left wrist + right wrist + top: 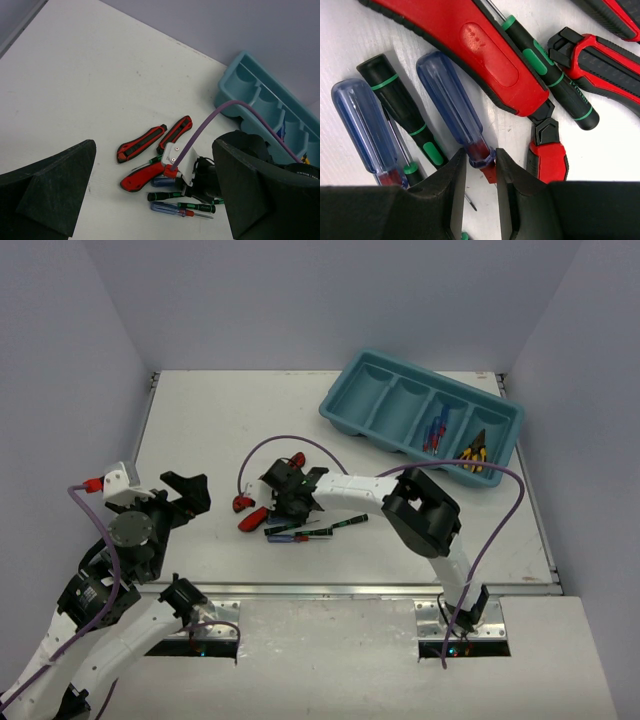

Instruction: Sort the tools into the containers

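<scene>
The right jaws had a blue-and-red screwdriver (451, 105) pinched at its neck: the two black fingers (445, 200) pressed on either side of the red collar where the handle ends. Its handle was clear blue plastic, rounded at the butt, with a red band at the narrow end. It lay flat on the white counter (200, 420) in the tool pile, just left of centre and well apart from the teal tray (345, 405) at the far right.

Beside it lay a second blue screwdriver (362, 125) and a black-and-green screwdriver (402, 110), roughly parallel to it. A broad red-handled cutter (485, 55) crossed above them, and another black-and-green screwdriver (555, 75) ran along the cutter's far side.

The shaft and tip of the held screwdriver were hidden under the fingers. From the top camera the arm's head covered most of it. The top edge of the wrist view cut off the cutter's upper-left end.

In the wrist view the long axis ran from upper left to lower right, the butt pointing away from the jaws and the shaft end toward the wrist.

The tray's third compartment from the left held blue-and-red tools (435, 430) and the fourth held yellow-and-black pliers (477, 455). The left jaws stood wide apart above the counter, left of the pile, holding nothing.
</scene>
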